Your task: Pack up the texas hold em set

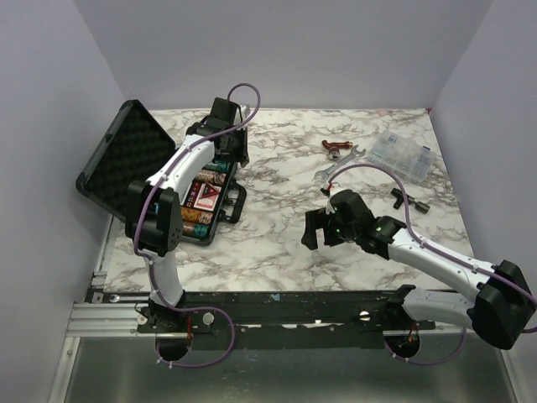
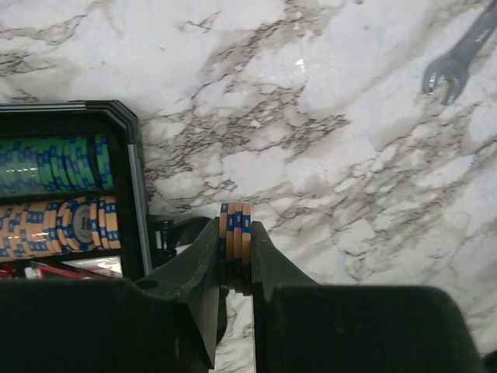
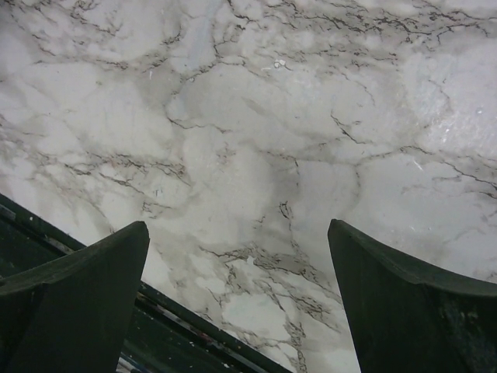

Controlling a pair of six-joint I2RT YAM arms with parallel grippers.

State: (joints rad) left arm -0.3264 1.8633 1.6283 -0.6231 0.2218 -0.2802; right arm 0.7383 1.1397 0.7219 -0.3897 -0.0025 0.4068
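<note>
Though the left gripper (image 2: 234, 233) is nearly closed, it isn't empty. Its jaws pinch a thin stack of orange-and-blue poker chips (image 2: 235, 216) on edge. The stack hangs over the bare marble table (image 2: 326, 140), just beside the open black case (image 2: 132, 179), at about four o'clock from the case's corner in the wrist view.

Inside the case a row of green chips (image 2: 54, 163) lies above a row of orange chips (image 2: 58, 229), and from above a red card deck (image 1: 201, 196) shows further along.

The foam-lined lid (image 1: 126, 159) stands open toward nine o'clock, and the whole case sits at about ten o'clock on the table.

Well apart, at roughly three o'clock from the case, the right gripper (image 1: 312, 228) hovers over plain marble with its jaws spread wide and nothing between them.

A silver wrench (image 1: 340, 170) lies at one o'clock from that gripper, and a clear compartment box (image 1: 404, 155) sits further out the same way.
</note>
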